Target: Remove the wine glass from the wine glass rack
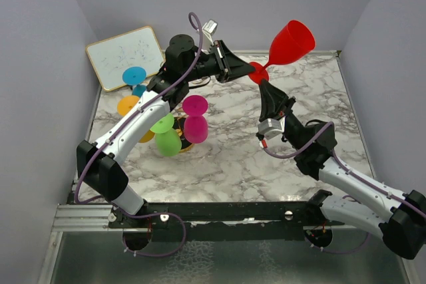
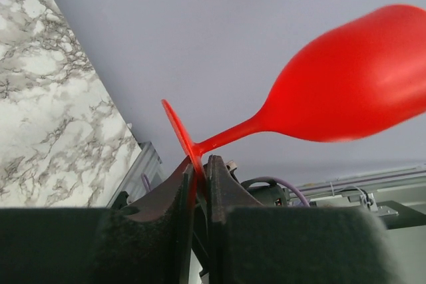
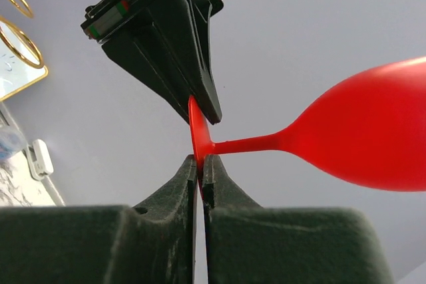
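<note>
A red wine glass (image 1: 291, 43) hangs in the air over the back of the table, clear of the rack, its bowl tilted up to the right. My left gripper (image 1: 248, 69) is shut on the upper edge of its round foot (image 2: 178, 128). My right gripper (image 1: 263, 85) is shut on the foot's lower edge (image 3: 198, 134) from below. The left gripper (image 3: 170, 38) also shows in the right wrist view. The wine glass rack (image 1: 180, 139) stands at the left middle; two of its gold loops (image 3: 21, 43) show in the right wrist view.
Magenta (image 1: 195, 128), green (image 1: 168, 139), orange (image 1: 128, 105) and cyan (image 1: 134, 75) glasses hang on the rack. A small whiteboard (image 1: 126, 56) leans at the back left corner. Grey walls close in the marble table (image 1: 233, 157) on three sides.
</note>
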`<action>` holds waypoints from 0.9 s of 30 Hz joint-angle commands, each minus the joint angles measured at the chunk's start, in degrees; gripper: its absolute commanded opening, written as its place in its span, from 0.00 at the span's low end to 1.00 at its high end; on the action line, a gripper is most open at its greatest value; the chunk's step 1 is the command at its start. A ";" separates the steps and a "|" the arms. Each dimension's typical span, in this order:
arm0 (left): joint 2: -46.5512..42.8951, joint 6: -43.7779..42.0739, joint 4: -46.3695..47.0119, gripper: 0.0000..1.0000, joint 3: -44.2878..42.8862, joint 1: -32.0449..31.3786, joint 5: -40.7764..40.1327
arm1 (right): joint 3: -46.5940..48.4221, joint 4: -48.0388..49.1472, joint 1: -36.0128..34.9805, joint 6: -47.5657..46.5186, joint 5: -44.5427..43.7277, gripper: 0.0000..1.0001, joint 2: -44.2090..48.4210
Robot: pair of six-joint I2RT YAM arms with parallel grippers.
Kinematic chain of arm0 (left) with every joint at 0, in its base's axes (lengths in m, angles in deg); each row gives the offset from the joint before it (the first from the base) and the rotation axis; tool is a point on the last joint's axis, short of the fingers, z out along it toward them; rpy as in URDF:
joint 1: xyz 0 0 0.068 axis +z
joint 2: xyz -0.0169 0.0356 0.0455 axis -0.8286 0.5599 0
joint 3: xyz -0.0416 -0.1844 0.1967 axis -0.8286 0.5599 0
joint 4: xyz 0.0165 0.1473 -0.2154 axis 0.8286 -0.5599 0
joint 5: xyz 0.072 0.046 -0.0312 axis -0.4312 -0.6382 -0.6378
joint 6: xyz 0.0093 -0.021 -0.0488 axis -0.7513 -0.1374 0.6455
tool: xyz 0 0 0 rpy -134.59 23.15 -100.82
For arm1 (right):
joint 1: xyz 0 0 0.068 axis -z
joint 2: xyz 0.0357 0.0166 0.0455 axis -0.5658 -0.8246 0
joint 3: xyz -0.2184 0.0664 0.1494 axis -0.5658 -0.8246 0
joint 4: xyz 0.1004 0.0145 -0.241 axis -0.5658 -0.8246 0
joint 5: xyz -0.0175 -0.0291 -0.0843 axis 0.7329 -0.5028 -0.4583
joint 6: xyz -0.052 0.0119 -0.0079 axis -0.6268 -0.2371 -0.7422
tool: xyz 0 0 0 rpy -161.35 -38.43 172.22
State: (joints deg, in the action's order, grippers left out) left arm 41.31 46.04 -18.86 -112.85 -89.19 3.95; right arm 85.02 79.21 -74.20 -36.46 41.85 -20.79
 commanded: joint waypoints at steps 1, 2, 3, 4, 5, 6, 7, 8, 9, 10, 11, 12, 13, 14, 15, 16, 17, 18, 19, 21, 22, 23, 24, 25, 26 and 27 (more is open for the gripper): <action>-0.11 -3.07 0.94 0.01 -0.99 0.30 -0.28 | -0.39 1.21 -0.68 1.67 -1.72 0.15 2.07; -0.28 -3.88 0.54 0.00 -1.06 0.44 -0.62 | -0.47 1.11 -0.68 2.49 -2.03 0.25 2.26; -0.56 -4.59 0.08 0.00 -1.22 0.70 -1.03 | -0.54 0.90 -0.66 3.24 -2.27 0.37 2.56; -0.86 -5.59 -0.58 0.00 -1.44 1.04 -1.56 | -0.54 0.32 -0.68 4.11 -2.60 0.43 2.84; -1.15 -6.77 -1.66 0.00 -1.73 1.37 -2.18 | -0.40 -0.56 -0.68 5.34 -2.96 0.49 3.39; -1.57 -7.78 -2.55 0.00 -1.95 1.89 -2.84 | -0.25 -1.65 -0.68 6.69 -3.21 0.55 3.91; -2.11 -8.75 -3.20 0.00 -1.91 2.45 -3.48 | -0.19 -2.80 -0.68 8.17 -3.33 0.60 4.58; -2.77 -9.75 -3.80 0.00 -1.79 3.14 -4.24 | -0.11 -4.40 -0.68 9.52 -3.37 0.64 5.40; -3.45 -10.69 -4.57 0.00 -1.63 3.80 -5.10 | 0.06 -6.09 -0.68 11.10 -3.56 0.67 6.16; -4.25 -11.57 -5.20 0.00 -1.34 4.51 -5.91 | 0.10 -7.74 -0.67 12.87 -3.82 0.68 6.97; -5.13 -12.10 -5.61 0.00 -0.92 5.21 -6.57 | 0.16 -9.65 -0.68 14.44 -4.03 0.68 7.90; -5.94 -13.04 -5.94 0.00 -0.52 5.93 -7.13 | 0.32 -11.59 -0.68 16.41 -4.03 0.68 8.85; -6.92 -13.86 -6.36 0.00 -0.16 6.52 -7.92 | 0.56 -13.76 -0.68 18.54 -4.09 0.68 9.80; -7.96 -14.85 -6.94 0.00 0.09 7.23 -8.88 | 0.91 -16.25 -0.66 20.56 -4.11 0.66 10.75; -8.98 -16.17 -7.67 0.00 0.19 7.85 -9.87 | 1.21 -18.66 -0.68 22.69 -4.10 0.63 11.58; -10.10 -17.54 -8.67 0.00 0.20 8.37 -11.25 | 1.46 -20.71 -0.68 24.89 -4.11 0.59 12.46; -11.23 -19.01 -9.59 0.00 0.19 8.97 -12.70 | 1.74 -22.51 -0.68 28.46 -4.48 0.52 13.42; -12.61 -20.44 -10.15 0.00 0.45 9.42 -14.43 | 2.23 -24.14 -0.68 31.72 -4.96 0.38 13.92; -14.01 -21.76 -10.38 0.00 0.84 9.71 -16.36 | 2.93 -25.80 -0.68 35.45 -6.28 0.16 14.15; -17.09 -25.18 -10.62 0.00 1.59 9.93 -20.16 | 5.76 -30.81 -0.68 46.17 -11.29 0.02 13.62; -18.36 -27.11 -11.13 0.00 1.87 9.94 -21.88 | 8.65 -35.23 -0.67 52.74 -15.22 0.01 12.63; -19.77 -29.03 -11.52 0.00 2.13 9.94 -23.77 | 12.47 -40.32 -0.67 59.22 -18.53 0.01 11.31; -20.95 -31.05 -11.99 0.00 2.40 9.94 -25.00 | 17.15 -46.66 -0.66 63.03 -19.69 0.01 9.18; -22.57 -33.44 -12.67 0.00 2.75 9.94 -26.03 | 24.01 -52.85 -0.67 65.31 -18.30 0.01 6.61; -23.83 -35.79 -13.73 0.00 3.06 9.94 -27.25 | 29.13 -58.02 -0.68 66.49 -16.20 0.01 3.83; -25.10 -38.10 -14.78 0.00 3.40 9.94 -28.43 | 33.76 -62.86 -0.66 67.66 -14.08 0.03 0.83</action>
State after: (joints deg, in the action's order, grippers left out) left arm 20.59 19.44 -30.62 -110.77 -79.31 -16.33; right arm 98.79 40.74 -74.66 12.30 29.98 -11.37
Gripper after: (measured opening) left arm 0.020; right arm 0.015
